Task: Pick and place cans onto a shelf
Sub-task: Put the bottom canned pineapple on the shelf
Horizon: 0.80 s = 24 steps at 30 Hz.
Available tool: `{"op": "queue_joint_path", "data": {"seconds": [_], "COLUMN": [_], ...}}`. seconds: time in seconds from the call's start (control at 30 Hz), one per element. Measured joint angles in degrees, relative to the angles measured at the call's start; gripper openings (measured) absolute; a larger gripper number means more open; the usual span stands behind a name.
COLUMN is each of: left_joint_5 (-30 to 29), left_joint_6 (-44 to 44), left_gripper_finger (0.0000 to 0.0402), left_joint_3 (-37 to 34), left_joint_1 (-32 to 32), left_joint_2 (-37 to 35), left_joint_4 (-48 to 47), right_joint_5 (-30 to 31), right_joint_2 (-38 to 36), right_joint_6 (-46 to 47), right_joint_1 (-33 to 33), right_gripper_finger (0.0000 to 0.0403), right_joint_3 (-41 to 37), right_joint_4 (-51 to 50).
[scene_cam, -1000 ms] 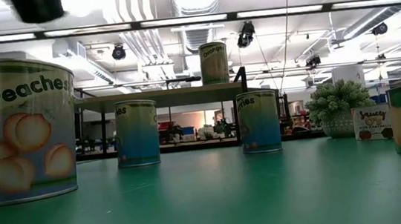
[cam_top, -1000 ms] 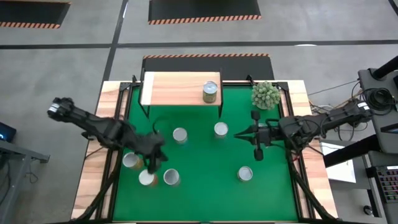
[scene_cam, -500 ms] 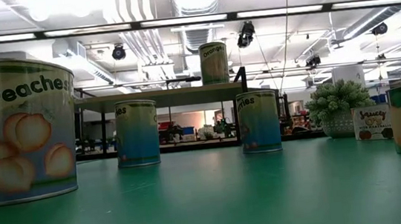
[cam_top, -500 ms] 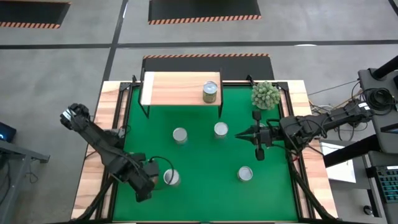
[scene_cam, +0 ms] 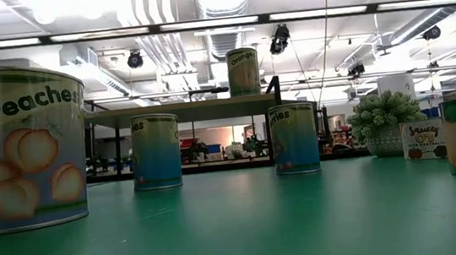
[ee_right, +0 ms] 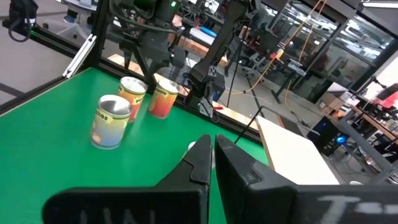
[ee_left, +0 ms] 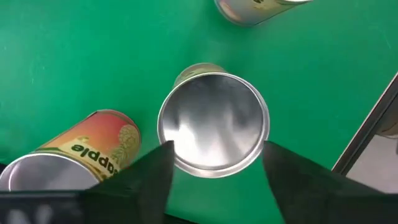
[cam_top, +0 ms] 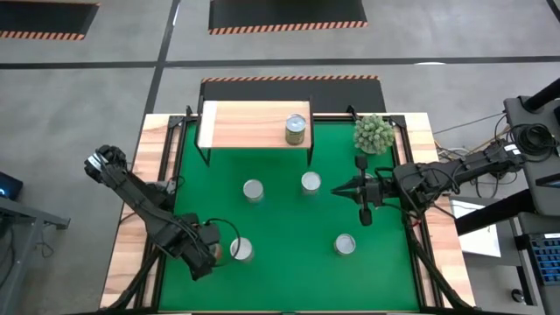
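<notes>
The left gripper hangs over an upright can near the mat's front-left corner, fingers spread, the can's silvery top between them. The right gripper waits, fingers pressed together.

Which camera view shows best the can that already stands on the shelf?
The high view: the can stands clear on the shelf, near its right end, top fully visible. The low view shows only its side and orange label, far off, above the board. Neither wrist view shows it.
</notes>
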Motion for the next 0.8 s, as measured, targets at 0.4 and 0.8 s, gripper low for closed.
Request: {"op": "queue_joint_path", "data": {"seconds": [0.4,0.8], "left_joint_5": [-1.65,-1.61], "left_joint_6": [2.94,1.77], "left_gripper_finger": [0.0323,0.0322], "left_joint_3": [-1.75,-1.77], "left_joint_1": [-0.04,0.0], "left_joint_2": [0.0,0.0], "left_joint_4": [0.82,2.6], "right_joint_5": [-0.01,-0.02], "right_joint_2": [0.04,0.04], "right_joint_6": [1.56,1.56], "right_joint_1": [0.0,0.0], "right_gripper_finger": [0.0009,0.0009], "right_joint_3": [0.0,0.0], "right_joint_4": [-0.34,-0.36]}}
